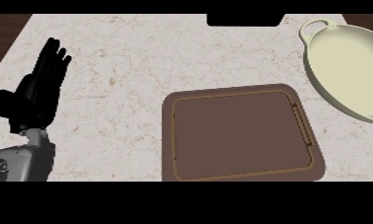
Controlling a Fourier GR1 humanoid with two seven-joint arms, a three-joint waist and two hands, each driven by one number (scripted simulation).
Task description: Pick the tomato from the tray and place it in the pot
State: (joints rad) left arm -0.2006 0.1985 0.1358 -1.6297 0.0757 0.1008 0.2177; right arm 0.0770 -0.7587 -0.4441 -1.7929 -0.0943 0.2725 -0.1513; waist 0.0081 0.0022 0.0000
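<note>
At the near left corner of the worktop (116, 70) a grey forearm (25, 163) comes up from the lower edge. Along the near edge, right of the middle, lies the tray (244, 136). It is a dark brown slab with rounded corners and a thin lighter groove just inside its rim, set slightly askew to the worktop's edge. Only its bare brown face shows. Farther in along the left edge stands the left robot hand (38, 90), black, its fingers straight and apart, pointing toward the far edge. It is clamped on nothing and rests well apart from the tray. At the far right corner sits the pot (342, 67), a pale cream oval dish with a loop handle (316, 26) at its far end. The view's right side cuts it off. The tomato shows nowhere in this view, so I cannot tell where it lies.
</note>
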